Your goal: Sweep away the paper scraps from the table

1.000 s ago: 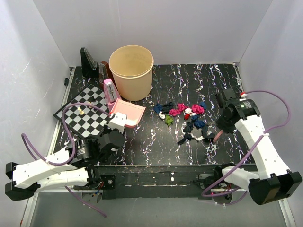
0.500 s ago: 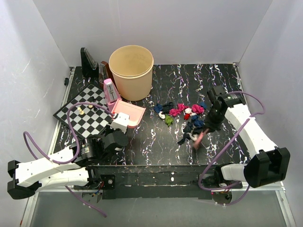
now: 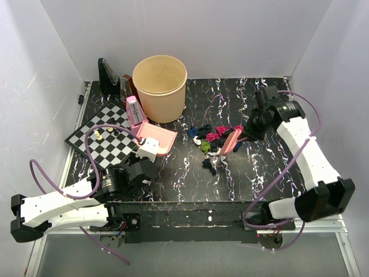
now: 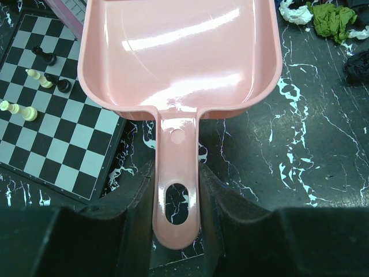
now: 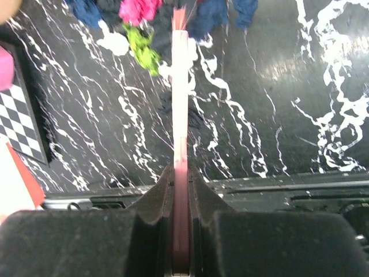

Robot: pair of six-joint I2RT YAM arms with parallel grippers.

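Beside the paper scraps (image 3: pixel 209 138), right claw (image 5: pixel 180 178) tight on brush (image 5: pixel 180 86), left claw (image 4: pixel 176 184) tight on dustpan (image 4: pixel 179 57).

The paper scraps (image 3: pixel 214 138) are small crumpled wads in magenta, navy, black, green, white and red. They lie bunched in a loose, uneven cluster near the middle of the counter (image 3: pixel 271 173), slightly toward its right and far edges. Many of them touch or overlap. A navy wad (image 3: pixel 193 131) sits at the cluster's left end, with a white one (image 3: pixel 198 140) just beside it and a bright green one (image 3: pixel 205 146) next to that. Magenta wads (image 3: pixel 213 137) lie deeper in the bunch. A dark scrap (image 3: pixel 209 166) lies a little apart, nearer the counter's near edge. The counter is flat, glossy black with white marble-like veins.
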